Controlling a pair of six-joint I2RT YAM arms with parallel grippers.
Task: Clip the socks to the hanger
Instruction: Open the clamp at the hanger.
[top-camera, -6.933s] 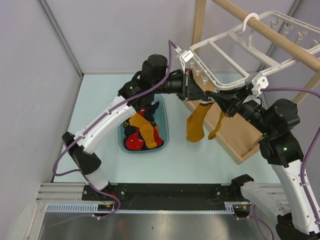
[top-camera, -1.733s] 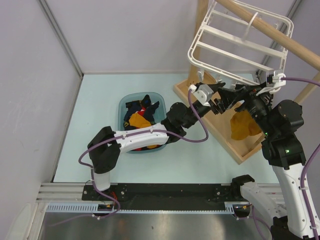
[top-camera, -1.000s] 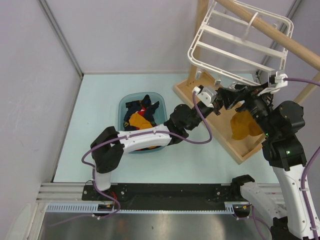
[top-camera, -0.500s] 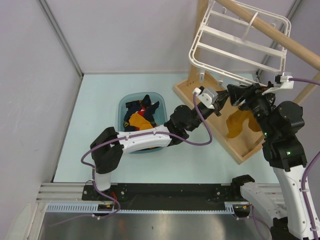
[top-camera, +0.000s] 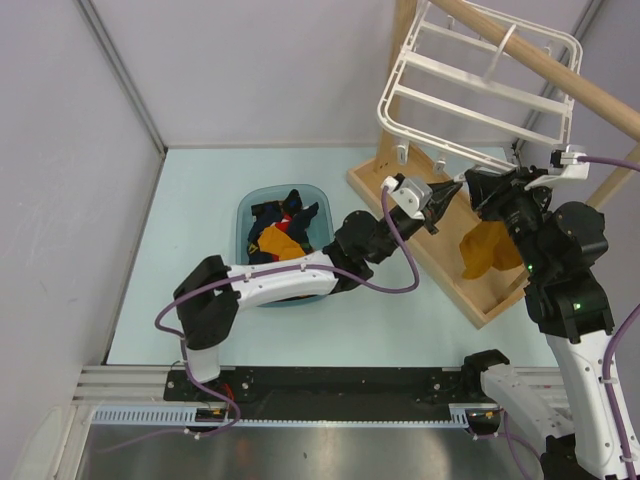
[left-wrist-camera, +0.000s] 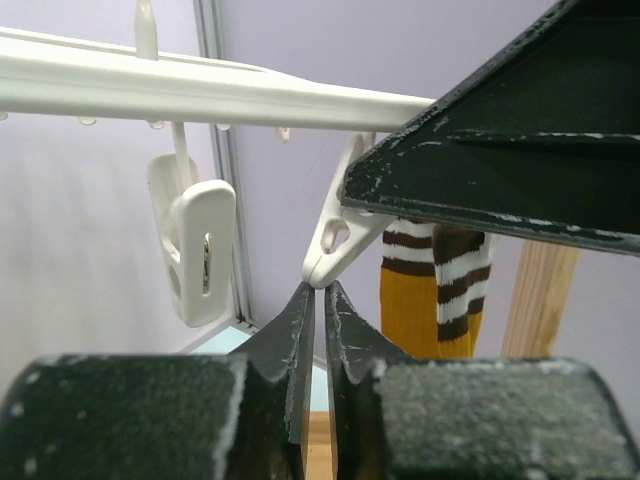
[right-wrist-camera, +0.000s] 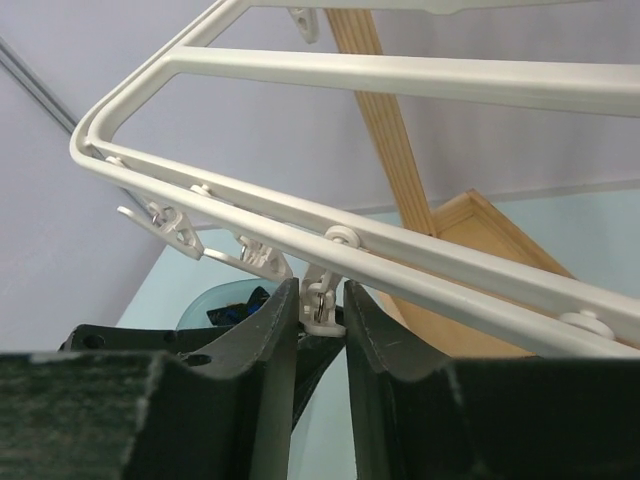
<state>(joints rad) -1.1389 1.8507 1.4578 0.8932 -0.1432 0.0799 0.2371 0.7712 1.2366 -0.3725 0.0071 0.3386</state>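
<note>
The white hanger (top-camera: 470, 95) hangs tilted from the wooden rod at the upper right. My right gripper (right-wrist-camera: 321, 290) is shut on one of its small dangling clips (right-wrist-camera: 322, 300), gripping the sides. The left gripper (left-wrist-camera: 320, 292) is shut with only a hairline gap; its tips touch that clip's lower end (left-wrist-camera: 338, 245) from below. A mustard sock with a dark, white-striped cuff (left-wrist-camera: 430, 290) hangs just behind, its top hidden by the right finger. From above, the sock (top-camera: 485, 250) dangles under the two grippers (top-camera: 462, 188). More socks (top-camera: 280, 243) lie in the basin.
A blue basin (top-camera: 241, 270) with navy, red and yellow socks sits mid-table under the left arm. The wooden rack's base board (top-camera: 440, 255) and upright post (top-camera: 400, 40) stand at the right. Another free clip (left-wrist-camera: 195, 250) hangs left of the held one.
The right jaws are still nearly shut, on the clip. The hanging sock swung slightly. The left gripper stayed shut at the clip's lower end.
</note>
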